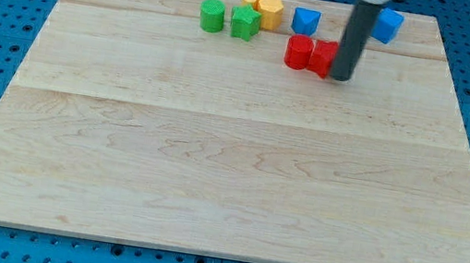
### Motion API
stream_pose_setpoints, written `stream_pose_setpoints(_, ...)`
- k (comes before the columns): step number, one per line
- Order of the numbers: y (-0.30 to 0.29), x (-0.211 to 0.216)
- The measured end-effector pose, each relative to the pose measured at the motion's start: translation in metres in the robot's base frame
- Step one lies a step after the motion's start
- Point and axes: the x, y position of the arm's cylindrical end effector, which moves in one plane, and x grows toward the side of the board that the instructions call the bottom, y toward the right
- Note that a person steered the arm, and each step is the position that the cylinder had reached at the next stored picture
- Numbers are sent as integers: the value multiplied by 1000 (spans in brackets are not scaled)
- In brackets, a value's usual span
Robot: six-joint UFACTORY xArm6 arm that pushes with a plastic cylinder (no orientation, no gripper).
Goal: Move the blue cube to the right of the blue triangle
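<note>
My tip (341, 76) (a jawless dark rod) touches 1 glossy red block (310, 55).

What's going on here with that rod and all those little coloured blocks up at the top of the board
A robot arm with a dark rod is pushing blocks on a wooden board. My tip sits just to the view's right of two red blocks, apparently touching the nearer one. One blue block lies partly behind the rod at the view's top right; another blue block sits to the view's left of it. Two yellow blocks and two green blocks cluster further left.
</note>
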Motion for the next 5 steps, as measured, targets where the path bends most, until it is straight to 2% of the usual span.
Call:
stream_pose_setpoints(1,79,-6)
stream_pose_setpoints(2,102,-17)
stream_pose_setpoints(3,97,-46)
stream_pose_setpoints(4,151,-52)
stream_pose_setpoints(5,158,-96)
